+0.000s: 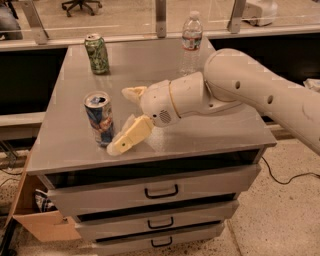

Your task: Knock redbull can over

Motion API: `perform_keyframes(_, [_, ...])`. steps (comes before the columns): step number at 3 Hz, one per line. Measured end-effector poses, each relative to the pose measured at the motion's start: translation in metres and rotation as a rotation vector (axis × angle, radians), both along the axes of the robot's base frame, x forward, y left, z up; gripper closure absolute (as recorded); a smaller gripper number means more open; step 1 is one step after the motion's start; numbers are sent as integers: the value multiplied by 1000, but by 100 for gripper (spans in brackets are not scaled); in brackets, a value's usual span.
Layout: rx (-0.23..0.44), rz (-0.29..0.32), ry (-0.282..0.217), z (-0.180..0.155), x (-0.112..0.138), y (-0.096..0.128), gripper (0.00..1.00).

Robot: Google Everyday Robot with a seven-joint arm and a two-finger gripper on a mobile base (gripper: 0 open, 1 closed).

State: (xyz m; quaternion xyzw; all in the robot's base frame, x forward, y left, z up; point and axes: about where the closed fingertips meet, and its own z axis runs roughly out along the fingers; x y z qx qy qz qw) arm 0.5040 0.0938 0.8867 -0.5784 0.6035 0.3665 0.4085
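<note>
Drawers, three grey metal ones with black loop handles, stacked in the front of the grey metal desk. Brown cardboard box on the speckled floor at the desk's lower left corner; thin black cable on the floor to the right. Slim blue-and-silver redbull can with red markings and a silver pull-tab top stands upright on the desk, front-left area, close to the front edge. Cream two-finger pincer is just right of the redbull can, low over the desk top, released, fingers spread wide apart: the near finger slants down-left with its tip at the can's base, touching or a hair off, cannot tell which; the far finger points left behind the can's top, apart from it. Nothing is held between the fingers. Thick white robot arm comes in from the right edge across the desk's right half, ending in a rounded wrist at the pincer. Further back, a green drink can stands upright near the desk's far-left corner, well apart from the redbull can. Clear plastic water bottle with a white cap stands upright at the far edge, right of centre, behind the arm. Black office chair base past the desk at top.
</note>
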Motion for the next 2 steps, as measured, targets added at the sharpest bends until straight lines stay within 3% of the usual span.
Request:
perform_keyframes(1, [82, 15, -5, -2, -6, 35, 0])
perform_keyframes(2, [123, 10, 3, -5, -7, 56, 18])
